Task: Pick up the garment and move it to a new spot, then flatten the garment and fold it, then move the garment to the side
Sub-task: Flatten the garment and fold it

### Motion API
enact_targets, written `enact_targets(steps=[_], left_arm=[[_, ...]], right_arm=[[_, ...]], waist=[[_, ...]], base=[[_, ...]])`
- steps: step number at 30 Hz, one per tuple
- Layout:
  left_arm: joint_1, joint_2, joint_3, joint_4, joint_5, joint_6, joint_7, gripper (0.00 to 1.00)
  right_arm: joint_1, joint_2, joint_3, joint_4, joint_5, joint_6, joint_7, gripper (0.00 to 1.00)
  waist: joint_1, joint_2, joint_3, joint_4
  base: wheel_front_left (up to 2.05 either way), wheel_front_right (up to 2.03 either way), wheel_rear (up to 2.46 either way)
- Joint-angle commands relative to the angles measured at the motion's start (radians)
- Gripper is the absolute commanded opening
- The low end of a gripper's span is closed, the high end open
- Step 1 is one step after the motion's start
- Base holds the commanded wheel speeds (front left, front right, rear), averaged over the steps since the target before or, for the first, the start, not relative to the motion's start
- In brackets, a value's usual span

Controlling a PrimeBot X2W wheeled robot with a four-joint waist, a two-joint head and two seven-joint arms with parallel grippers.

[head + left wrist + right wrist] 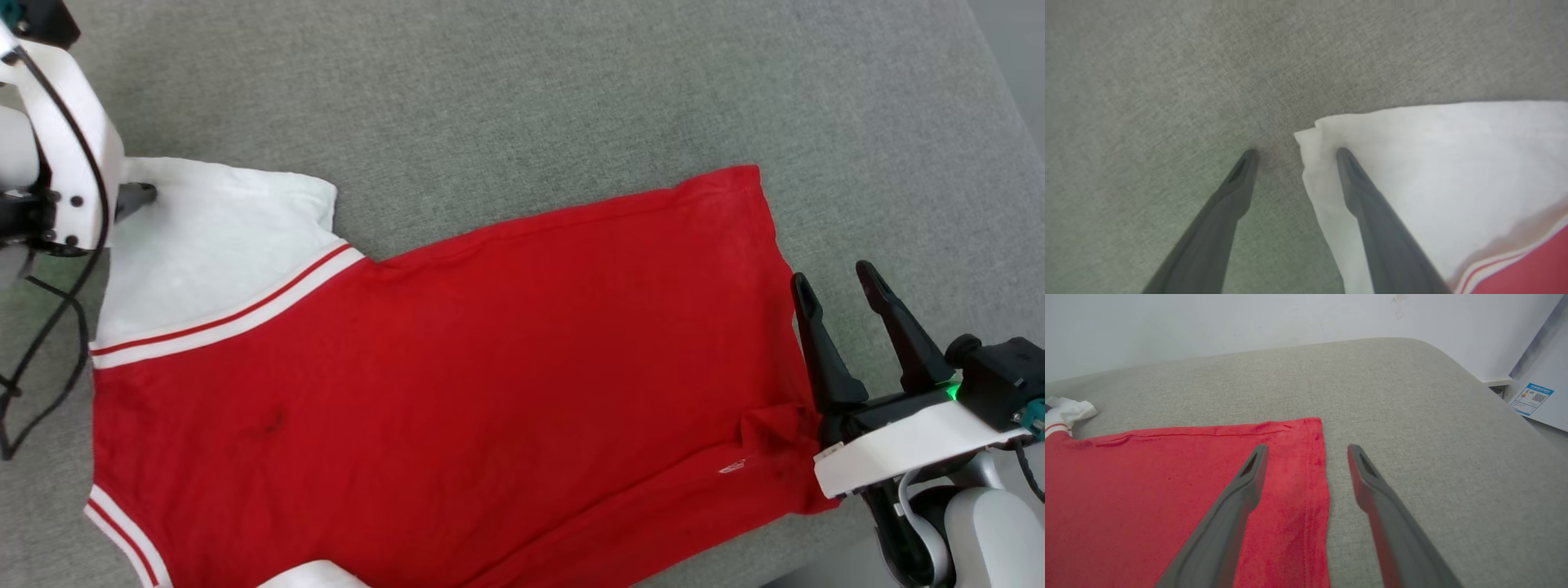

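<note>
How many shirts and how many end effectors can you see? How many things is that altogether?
Garment: 1
End effectors: 2, the left end effector and the right end effector
Total: 3

No readable text in any view. Blue-edged sticker (1531, 399) on white panel (1553, 412), far right of right wrist view: QR-type square in one corner, rows of small print beside it, all too small to read. Small white mark (732, 466) near hem of red garment (490, 367), head view: could be logo or tag, no letters legible.
</note>
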Motion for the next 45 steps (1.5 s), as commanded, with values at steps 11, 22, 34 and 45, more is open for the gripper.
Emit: enact_targets(steps=[11, 22, 34, 45], left_arm=[[0.079, 0.009, -0.020, -0.032, -0.025, 0.026, 0.044, 0.00], [0.106, -0.010, 0.030, -0.042, -0.053, 0.025, -0.096, 0.00], [0.166, -0.083, 0.019, -0.128, -0.081, -0.039, -0.280, 0.00], [0.184, -0.064, -0.034, -0.354, -0.029, -0.052, -0.331, 0.00]], right_arm=[[-0.037, 0.008, 0.019, 0.051, 0.011, 0.000, -0.025, 1.00], [-0.039, -0.040, 0.004, 0.053, 0.001, 0.000, 0.014, 1.00], [-0.062, -0.252, 0.004, -0.036, 0.101, -0.001, 0.414, 1.00], [-0.230, -0.373, -0.013, 0.017, 0.180, 0.000, 0.864, 1.00]], waist=[[-0.0002, 0.0000, 0.044, -0.028], [-0.0002, 0.0000, -0.020, 0.015], [-0.0002, 0.0000, -0.131, 0.137], [-0.0002, 0.0000, -0.095, 0.271]], base=[[0.00, 0.00, 0.00], [0.00, 0.00, 0.00], [0.00, 0.00, 0.00], [0.00, 0.00, 0.00]])
